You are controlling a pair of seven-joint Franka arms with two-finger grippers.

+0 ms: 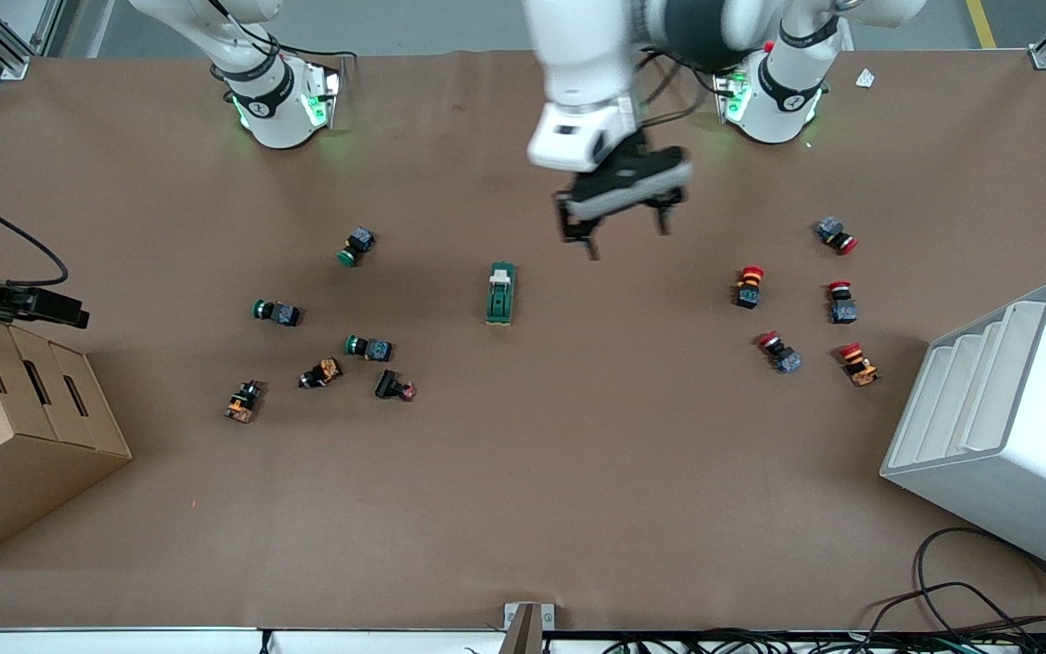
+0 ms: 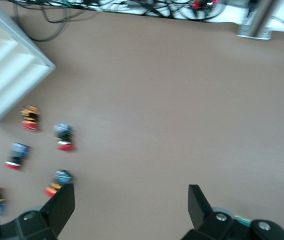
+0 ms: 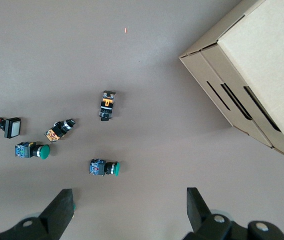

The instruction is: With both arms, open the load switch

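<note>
The load switch (image 1: 500, 293), a dark-green block, lies in the middle of the table with its white toggle at the end farther from the front camera. My left gripper (image 1: 621, 232) hangs open in the air over bare table, between the switch and the left arm's base; nothing is between its fingers (image 2: 130, 192). The right arm reaches out to its own end of the table. There my right gripper (image 1: 51, 309) is up over bare table beside the cardboard box, open and empty (image 3: 129, 194). The switch does not show in the right wrist view.
Several green-capped and black push-buttons (image 1: 369, 347) lie toward the right arm's end, several red-capped ones (image 1: 841, 300) toward the left arm's end. A cardboard box (image 1: 14, 436) and a white stepped bin (image 1: 1013, 409) stand at the table's two ends. Cables (image 1: 968, 599) lie along the near edge.
</note>
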